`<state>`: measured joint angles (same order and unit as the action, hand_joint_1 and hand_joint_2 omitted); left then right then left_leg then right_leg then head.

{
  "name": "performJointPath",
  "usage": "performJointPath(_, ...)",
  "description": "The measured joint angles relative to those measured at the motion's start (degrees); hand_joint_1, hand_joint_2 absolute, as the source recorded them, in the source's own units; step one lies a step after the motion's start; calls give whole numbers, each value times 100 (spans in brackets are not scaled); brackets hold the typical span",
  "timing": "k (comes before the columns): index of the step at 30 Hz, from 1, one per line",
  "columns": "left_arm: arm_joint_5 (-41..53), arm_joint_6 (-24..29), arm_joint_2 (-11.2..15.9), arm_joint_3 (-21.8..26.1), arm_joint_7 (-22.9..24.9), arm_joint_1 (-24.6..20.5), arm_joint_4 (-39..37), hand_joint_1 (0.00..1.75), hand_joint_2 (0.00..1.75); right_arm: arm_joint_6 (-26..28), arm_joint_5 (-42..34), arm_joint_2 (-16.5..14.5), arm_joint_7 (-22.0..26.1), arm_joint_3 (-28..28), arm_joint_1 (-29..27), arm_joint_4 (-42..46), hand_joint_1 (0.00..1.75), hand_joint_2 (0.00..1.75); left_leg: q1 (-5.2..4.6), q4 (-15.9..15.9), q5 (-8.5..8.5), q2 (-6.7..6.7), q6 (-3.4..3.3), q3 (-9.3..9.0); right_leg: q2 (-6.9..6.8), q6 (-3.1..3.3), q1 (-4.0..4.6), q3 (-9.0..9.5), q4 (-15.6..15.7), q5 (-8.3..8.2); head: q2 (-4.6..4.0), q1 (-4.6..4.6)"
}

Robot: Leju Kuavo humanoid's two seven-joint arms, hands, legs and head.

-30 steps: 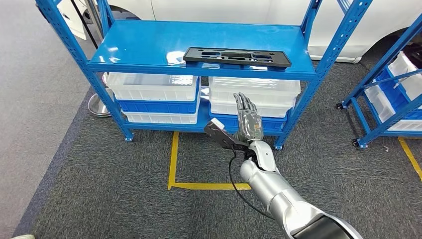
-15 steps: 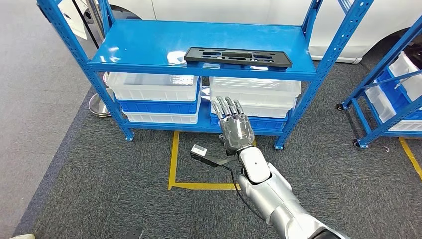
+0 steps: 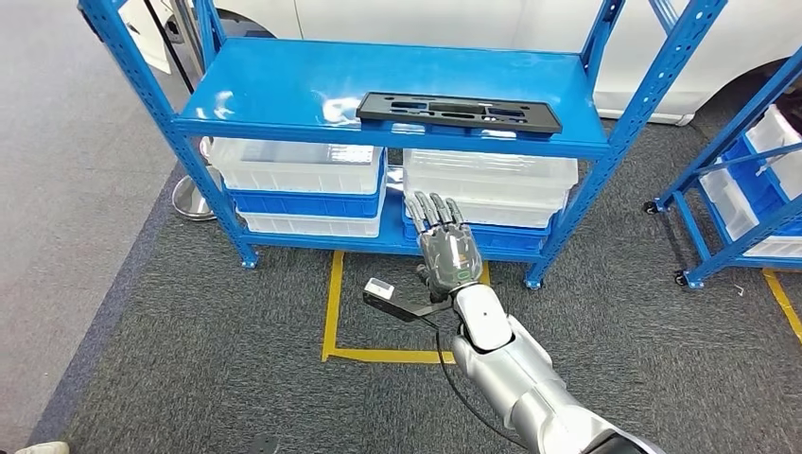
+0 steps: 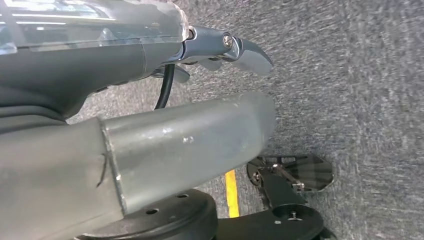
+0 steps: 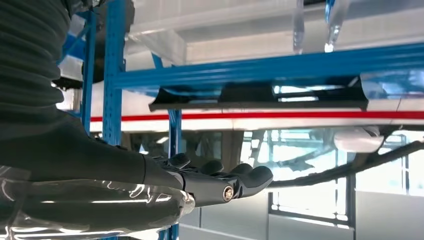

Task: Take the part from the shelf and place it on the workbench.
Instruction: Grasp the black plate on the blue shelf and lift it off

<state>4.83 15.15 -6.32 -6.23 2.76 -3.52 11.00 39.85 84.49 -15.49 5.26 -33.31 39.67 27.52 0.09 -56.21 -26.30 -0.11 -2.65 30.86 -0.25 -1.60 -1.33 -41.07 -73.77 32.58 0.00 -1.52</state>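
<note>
While on shelf point(image 3: 284, 90), one part point(image 3: 459, 111)

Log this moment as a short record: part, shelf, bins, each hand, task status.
part: flat black part lying near the front edge of the top deck, untouched
shelf: blue shelf on grey carpet
bins: clear bins on the lower level
right hand: right hand raised in front of the shelf, fingers spread, holding nothing
left hand: left hand hanging over the carpet, holding nothing
task status: part not yet picked
</note>
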Motion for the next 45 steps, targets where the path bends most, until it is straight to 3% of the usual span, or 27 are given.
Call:
performJointPath(1, 1, 1, -1, -5, 10, 10, -1, 0, 0, 1, -13, 3, -1, -1, -1, -26, 0, 175, 5, -23, -36, -16, 16, -21, 0, 0, -4, -26, 103, -183, 0, 0)
performJointPath(3, 2, 2, -2, -17, 20, 22, -1, 0, 0, 2, -43, 4, 1, -2, 13, -62, 0, 175, 17, -94, -147, -42, 73, -70, 4, 13, -12, 151, 715, -660, 0, 1)
performJointPath(5, 2, 1, -3, -26, 18, 6, -4, 0, 0, 3, -80, -3, 7, -2, 36, -103, 0, 175, 3, -189, -256, -59, 155, -68, 24, 58, 0, 327, 1180, -843, 0, 4)
performJointPath(9, 9, -4, -1, -34, 0, 1, -9, 0, 0, 9, -139, -24, 5, -2, 70, -195, 0, 175, 22, -222, -340, -50, 281, -44, 58, 197, 36, 368, 1275, -730, 0, 2)
performJointPath(11, 11, -4, 0, -38, -13, -2, -9, 0, 0, 11, -148, -48, 4, -2, 113, -229, 0, 175, 26, -470, -482, -21, 337, 49, 50, 270, 12, 470, 1325, -687, 0, -4)
performJointPath(13, 13, -3, 0, -39, -23, -11, -9, 0, 0, 12, -156, -66, 15, -2, 146, -254, 0, 175, 44, -1162, -695, -6, 379, 439, 33, 310, 5, 578, 1358, -624, 0, -14)
performJointPath(15, 17, -3, -1, -39, -22, -3, -9, 0, 0, 11, -180, -70, 23, -2, 133, -282, 0, 175, 63, -1715, -699, -6, 398, 863, 26, 313, 8, 670, 1360, -550, 0, -17)
performJointPath(16, 21, -3, -2, -39, -17, 12, -9, 0, 0, 11, -193, -72, 22, -2, 121, -296, 0, 175, 65, -1691, -529, -6, 398, 942, 30, 308, 6, 727, 1359, -507, 0, -17)
performJointPath(17, 25, -3, -2, -39, -12, 24, -9, 0, 0, 12, -204, -73, 21, -2, 116, -306, 0, 175, 66, -1458, -264, -5, 392, 919, 38, 299, 1, 795, 1358, -462, 0, -17)
performJointPath(19, 34, -3, -2, -40, -5, 37, -12, 0, 0, 13, -218, -80, 20, -2, 129, -318, 0, 175, 51, -802, 216, 1, 367, 722, 51, 258, 1, 918, 1366, -376, 0, -16)
performJointPath(20, 38, -2, -3, -40, -4, 31, -15, 0, 0, 13, -221, -85, 20, -2, 138, -321, 0, 175, 35, -554, 302, 3, 344, 618, 55, 228, 7, 949, 1378, -349, 0, -16)
performJointPath(22, 39, -3, -4, -42, -1, 14, -20, 0, 0, 15, -225, -92, 20, -2, 146, -327, 0, 175, 3, -374, 233, -7, 291, 524, 53, 170, 23, 957, 1414, -330, 0, -14)
performJointPath(25, 49, -2, -4, -42, 12, 25, -21, 0, 0, 20, -228, -100, 20, -2, 154, -330, 0, 175, 29, -257, 161, -23, 186, 445, 30, 94, 23, 942, 1354, -253, 0, -10)
performJointPath(27, 63, -7, -5, -43, 16, 35, -22, 0, 0, 21, -238, -105, 20, -2, 169, -330, 0, 175, 34, -221, 127, -21, 110, 375, 27, 72, 24, 686, 868, -55, 0, -5)
performJointPath(29, 76, -14, -6, -45, 16, 18, -22, 0, 0, 21, -248, -99, 21, -2, 161, -340, 0, 175, 9, -219, 73, -27, 48, 323, 28, 78, 41, 193, 101, 156, 0, -3)
performJointPath(30, 80, -15, -7, -45, 16, 15, -22, 0, 0, 21, -249, -96, 21, -2, 147, -349, 0, 175, -9, -219, 42, -34, 29, 286, 28, 89, 50, -12, -147, 154, 0, -2)
performJointPath(31, 84, -16, -7, -46, 17, 20, -22, 0, 0, 21, -250, -93, 22, -2, 136, -358, 0, 175, -27, -219, 4, -41, 16, 238, 28, 111, 62, -124, -193, 33, 0, -2)
performJointPath(32, 87, -16, -7, -46, 18, 25, -22, 0, 0, 21, -251, -92, 22, -2, 132, -365, 0, 175, -48, -220, -38, -49, 10, 177, 29, 148, 83, -114, 0, -207, 0, -2)
performJointPath(34, 95, -16, -17, -47, 19, 36, -24, 0, 0, 21, -253, -91, 22, -2, 140, -373, 0, 175, -81, -215, -128, -59, 10, 61, 37, 284, 144, 110, 724, -749, 0, -6)
performJointPath(35, 99, -16, -24, -47, 18, 32, -26, 0, 0, 20, -255, -89, 22, -3, 146, -376, 0, 175, -92, -216, -163, -66, 23, 28, 39, 346, 176, 226, 1029, -905, 0, -12)
performJointPath(36, 101, -16, -31, -47, 18, 23, -28, 0, 0, 20, -256, -87, 22, -3, 151, -381, 0, 175, -88, -217, -188, -69, 44, 17, 39, 394, 205, 305, 1223, -952, 0, -12)
performJointPath(38, 105, -18, -36, -46, 16, 3, -32, 0, 0, 20, -262, -87, 12, -4, 160, -390, 0, 175, -81, -195, -214, -63, 96, 10, 36, 420, 224, 380, 1374, -881, 0, -8)
performJointPath(41, 112, -13, -29, -48, 13, 13, -33, 0, 0, 22, -271, -96, -27, -4, 189, -394, 0, 175, -80, -375, -354, -31, 185, 62, 29, 409, 127, 564, 1586, -844, 0, -15)
performJointPath(42, 113, -8, -26, -48, 11, 14, -33, 0, 0, 22, -271, -98, -45, -4, 206, -399, 0, 175, -60, -638, -459, -26, 224, 198, 25, 401, 97, 629, 1633, -833, 0, -22)
performJointPath(44, 115, -7, -26, -46, 10, 10, -33, 0, 0, 20, -270, -95, -86, -4, 228, -425, 0, 175, 10, -1358, -671, -25, 311, 637, 20, 382, 69, 708, 1655, -778, 0, -34)
performJointPath(45, 115, -7, -26, -46, 11, 17, -33, 0, 0, 20, -270, -92, -104, -4, 226, -442, 0, 175, 50, -1607, -685, -23, 354, 828, 19, 360, 53, 748, 1653, -740, 0, -33)
